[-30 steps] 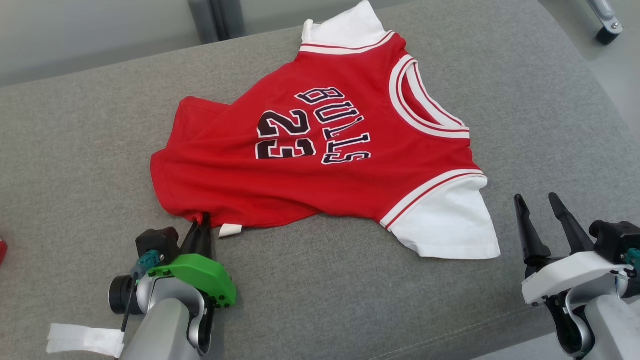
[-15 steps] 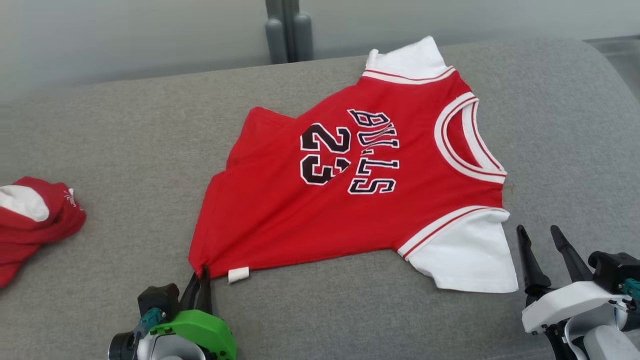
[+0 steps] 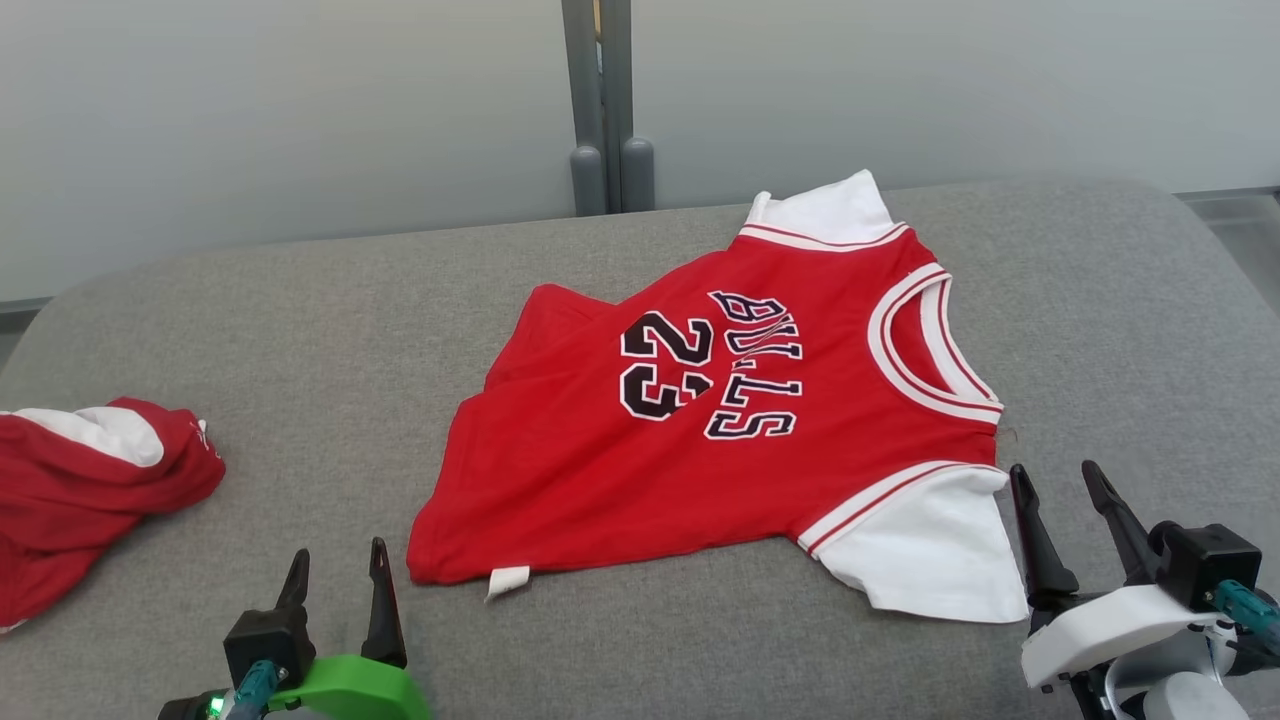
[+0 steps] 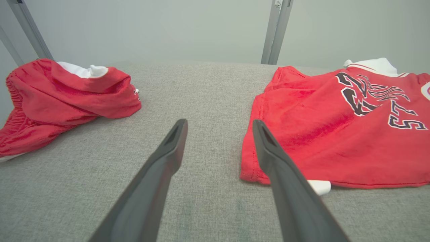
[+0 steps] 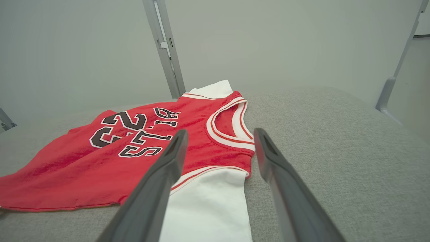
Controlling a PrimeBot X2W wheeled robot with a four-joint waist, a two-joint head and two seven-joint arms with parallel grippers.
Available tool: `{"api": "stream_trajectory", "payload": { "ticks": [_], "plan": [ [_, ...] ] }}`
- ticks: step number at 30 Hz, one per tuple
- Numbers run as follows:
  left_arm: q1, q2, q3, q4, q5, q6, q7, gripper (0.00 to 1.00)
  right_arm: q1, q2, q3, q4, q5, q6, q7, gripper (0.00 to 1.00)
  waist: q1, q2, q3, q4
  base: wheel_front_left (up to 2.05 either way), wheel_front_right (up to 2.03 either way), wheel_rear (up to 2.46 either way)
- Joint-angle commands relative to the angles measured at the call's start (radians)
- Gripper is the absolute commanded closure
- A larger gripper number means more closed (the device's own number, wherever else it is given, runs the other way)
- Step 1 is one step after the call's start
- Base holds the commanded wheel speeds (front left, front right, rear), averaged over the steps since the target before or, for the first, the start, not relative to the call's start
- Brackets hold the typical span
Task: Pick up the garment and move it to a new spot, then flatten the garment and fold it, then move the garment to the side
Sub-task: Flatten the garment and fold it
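The garment is a red jersey with white sleeves and dark "BULLS 23" print. It lies spread on the grey cushion, neck to the right. My left gripper stands open just left of the jersey's near hem corner, holding nothing. In the left wrist view the hem sits beside the right finger, with bare cushion between the fingers of the left gripper. My right gripper is open near the white sleeve. The right wrist view shows the jersey beyond the right gripper.
A second red and white garment lies crumpled at the cushion's left end, also in the left wrist view. A pale wall with a grey post stands behind. The cushion's right end has a rounded corner.
My left gripper has let go of the jersey's hem corner, opened, and drawn back to the left. The head camera has tilted up, bringing the wall and the second garment into view.
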Motion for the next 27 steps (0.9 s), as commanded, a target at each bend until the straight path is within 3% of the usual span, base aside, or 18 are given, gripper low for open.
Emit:
{"api": "stream_trajectory", "payload": {
  "ticks": [1,27],
  "plan": [
    [0.029,0.003,0.008,-0.024,0.011,0.001,0.001,0.0,0.019,0.007,0.004,-0.011,-0.018,0.0,-0.003,0.0,0.0,0.0,-0.019,-0.022,0.0,0.0,0.0],
    [0.081,0.003,-0.023,-0.092,0.033,0.006,0.001,0.0,0.049,0.028,0.004,-0.044,-0.051,0.0,-0.003,0.0,0.0,0.0,-0.02,-0.026,0.0,0.0,0.0]
  ]
}}
